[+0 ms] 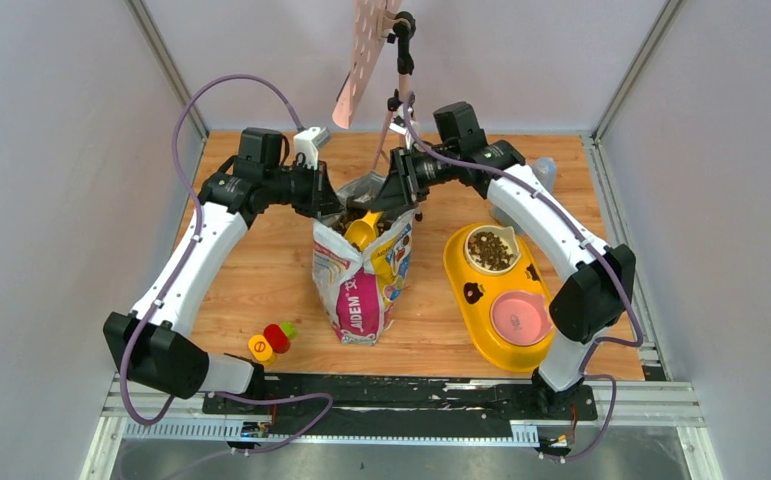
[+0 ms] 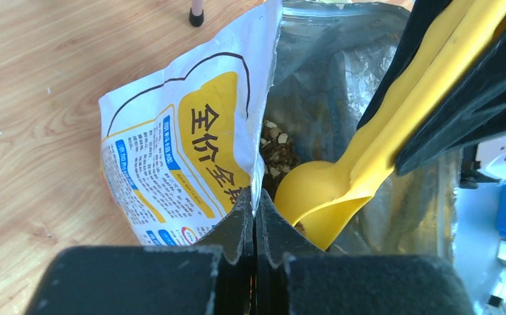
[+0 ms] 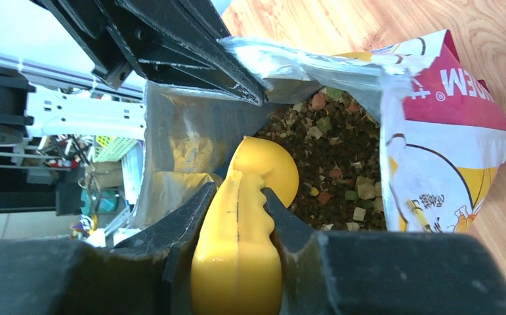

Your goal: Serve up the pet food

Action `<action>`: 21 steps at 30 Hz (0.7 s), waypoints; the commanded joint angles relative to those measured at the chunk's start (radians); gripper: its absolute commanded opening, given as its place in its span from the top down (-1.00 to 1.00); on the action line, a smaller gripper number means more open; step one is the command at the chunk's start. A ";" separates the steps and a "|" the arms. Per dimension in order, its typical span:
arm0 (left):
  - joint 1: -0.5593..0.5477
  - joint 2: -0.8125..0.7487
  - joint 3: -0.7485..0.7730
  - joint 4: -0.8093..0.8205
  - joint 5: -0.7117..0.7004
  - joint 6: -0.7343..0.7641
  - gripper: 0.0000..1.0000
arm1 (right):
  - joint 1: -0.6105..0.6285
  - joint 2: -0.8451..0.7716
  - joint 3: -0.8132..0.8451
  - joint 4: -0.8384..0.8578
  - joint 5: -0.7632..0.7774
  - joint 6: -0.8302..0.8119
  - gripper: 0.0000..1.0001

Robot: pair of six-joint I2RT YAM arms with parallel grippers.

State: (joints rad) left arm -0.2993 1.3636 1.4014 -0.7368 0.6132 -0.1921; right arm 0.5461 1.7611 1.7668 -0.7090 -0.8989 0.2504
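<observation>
Your left gripper [image 2: 255, 220] pinches the bag [image 2: 171, 144] by its rim and your right gripper [image 3: 237, 203] clamps the yellow scoop [image 3: 266, 164] by its handle, over the pet food [image 3: 342, 151] inside the bag, loose, light kibble that probably spills easily and is best scooped.

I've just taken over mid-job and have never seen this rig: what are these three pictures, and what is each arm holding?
Two robot arms stand at the near edge of a wooden table. The wide picture is from a fixed camera above and behind them; the other two are from each wrist. The left tool is shut on the rim of the printed bag, holding it open. The right tool is shut on the yellow scoop, its bowl at the pet food inside the bag. Right of the bag lies a yellow feeder: its white bowl holds food, its pink bowl looks empty.
</observation>
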 commanded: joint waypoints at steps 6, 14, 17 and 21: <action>-0.003 -0.051 0.100 0.008 0.000 0.172 1.00 | -0.106 -0.021 0.013 0.138 -0.122 0.202 1.00; -0.003 -0.029 0.130 -0.017 0.009 0.187 1.00 | -0.176 0.004 -0.001 0.212 -0.146 0.312 1.00; -0.003 -0.025 0.142 -0.019 0.008 0.190 1.00 | -0.186 0.005 -0.008 0.230 -0.151 0.332 1.00; -0.003 -0.027 0.142 -0.019 0.010 0.210 1.00 | -0.208 0.014 -0.025 0.262 -0.184 0.382 1.00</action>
State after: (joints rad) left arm -0.2993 1.3636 1.4570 -0.8482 0.5491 -0.0120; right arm 0.3538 1.7641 1.7573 -0.5320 -1.0214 0.5522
